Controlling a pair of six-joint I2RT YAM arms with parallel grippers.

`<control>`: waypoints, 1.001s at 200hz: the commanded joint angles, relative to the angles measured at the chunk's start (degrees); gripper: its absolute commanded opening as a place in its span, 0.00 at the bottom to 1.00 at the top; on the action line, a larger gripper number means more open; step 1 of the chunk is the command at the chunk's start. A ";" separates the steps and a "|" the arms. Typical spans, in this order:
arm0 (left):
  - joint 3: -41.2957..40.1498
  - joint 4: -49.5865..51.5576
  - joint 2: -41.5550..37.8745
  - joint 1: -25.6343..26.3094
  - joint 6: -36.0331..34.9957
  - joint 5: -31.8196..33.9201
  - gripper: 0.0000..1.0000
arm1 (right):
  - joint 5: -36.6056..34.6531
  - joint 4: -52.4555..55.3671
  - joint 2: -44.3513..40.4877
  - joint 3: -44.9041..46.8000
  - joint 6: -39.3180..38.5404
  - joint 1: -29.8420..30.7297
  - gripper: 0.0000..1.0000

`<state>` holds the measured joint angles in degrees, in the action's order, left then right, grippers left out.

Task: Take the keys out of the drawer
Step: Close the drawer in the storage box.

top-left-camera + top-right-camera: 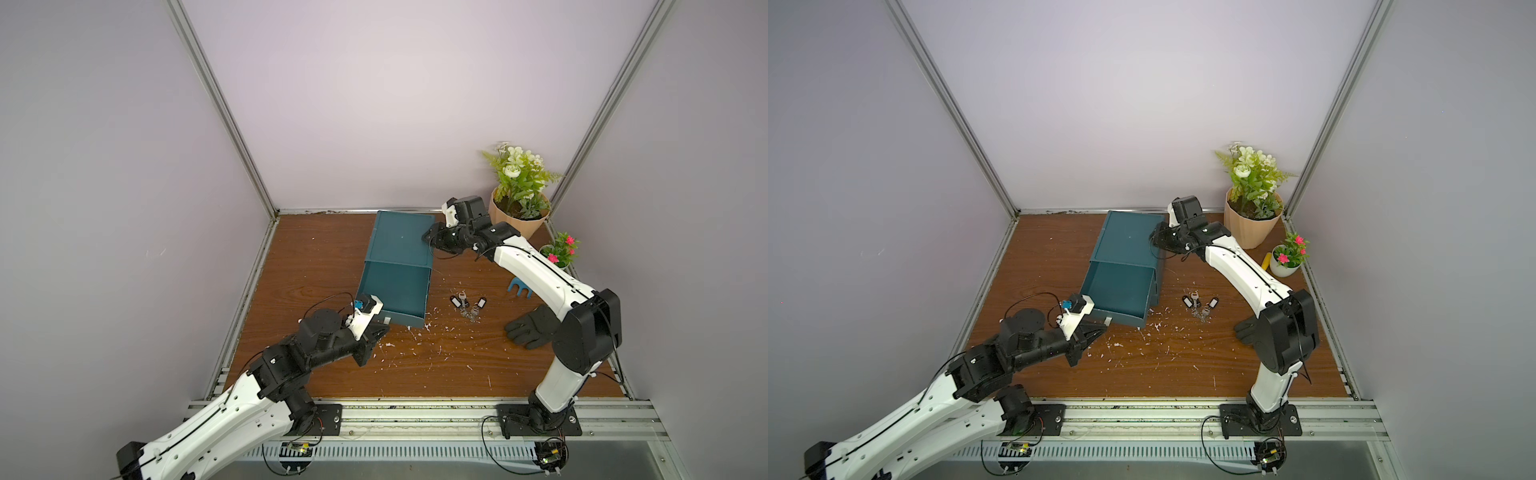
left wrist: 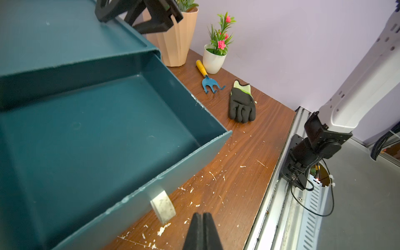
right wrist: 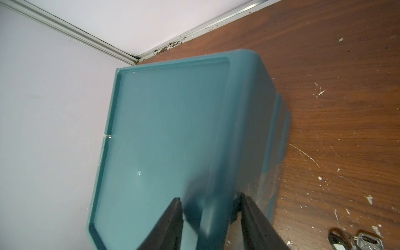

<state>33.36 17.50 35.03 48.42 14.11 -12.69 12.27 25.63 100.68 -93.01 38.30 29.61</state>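
Teal moulded plastic forms the drawer (image 1: 395, 293), a smooth-walled rectangular tray drawn out of its flat-topped case (image 1: 401, 239). Both are set on a scratched, wood-grained table (image 1: 332, 374) flecked with white chips.

The keys (image 1: 467, 308), small silver blades on rings with dark tags, are laid on the table just beside the drawer's front corner, outside it. They are seen whole in both top views. In the right wrist view the keys (image 3: 357, 240) are cut by the frame edge.

A black, rough-coated glove (image 2: 241, 104), farther from the drawer than the keys, is shown entire with its green cuff in the left wrist view. In a top view that cuff is hidden behind the right arm.

The left gripper (image 2: 202, 215) is held low just in front of the drawer's whitish pull tab (image 2: 163, 205), its fingers pressed together on nothing.

The right gripper (image 3: 208, 198) is reached over the case behind the drawer, jaws parted astride the case's side edge. Whether that edge is clamped cannot be told.
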 commanded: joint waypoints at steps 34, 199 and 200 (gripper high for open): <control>-3.16 -14.76 4.91 0.53 2.94 4.81 0.00 | 1.31 0.99 -0.95 -1.74 -0.69 1.38 0.46; -0.47 -36.11 26.49 0.25 13.33 23.15 0.20 | 5.54 -5.62 -10.19 12.06 0.81 1.42 0.45; -0.44 -36.12 26.63 0.26 13.45 23.19 0.21 | 5.51 -5.65 -10.26 12.10 0.81 1.42 0.45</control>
<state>30.30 -15.59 58.87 48.62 24.27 4.82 15.27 20.60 93.25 -82.32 39.46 30.57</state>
